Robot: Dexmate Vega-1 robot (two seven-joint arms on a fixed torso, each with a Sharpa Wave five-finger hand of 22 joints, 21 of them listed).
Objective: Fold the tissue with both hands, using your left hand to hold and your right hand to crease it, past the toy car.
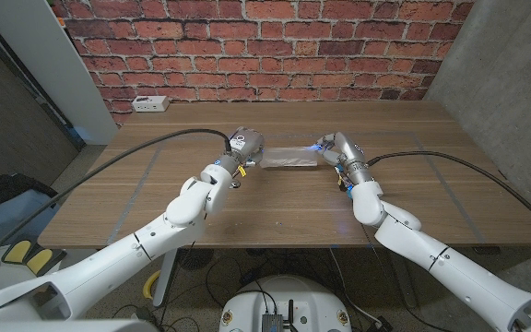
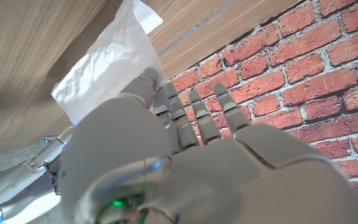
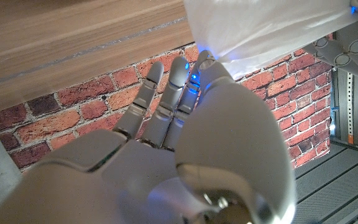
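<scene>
A white tissue (image 1: 290, 159) stretches between my two hands over the middle of the wooden table (image 1: 404, 198), and looks slightly raised off it. My left hand (image 1: 243, 146) is at its left end. In the left wrist view that hand (image 2: 166, 143) has its thumb tip on the edge of the tissue (image 2: 104, 59), gripping it, with the other fingers straight. My right hand (image 1: 332, 146) is at the tissue's right end. In the right wrist view the right hand (image 3: 197, 124) pinches a corner of the tissue (image 3: 260, 25) at the thumb tip.
A small white box lies at the table's far left corner. A brick wall (image 1: 275, 46) stands behind the table. Cables run from both arms across the tabletop. Bare wood lies in front of and behind the hands.
</scene>
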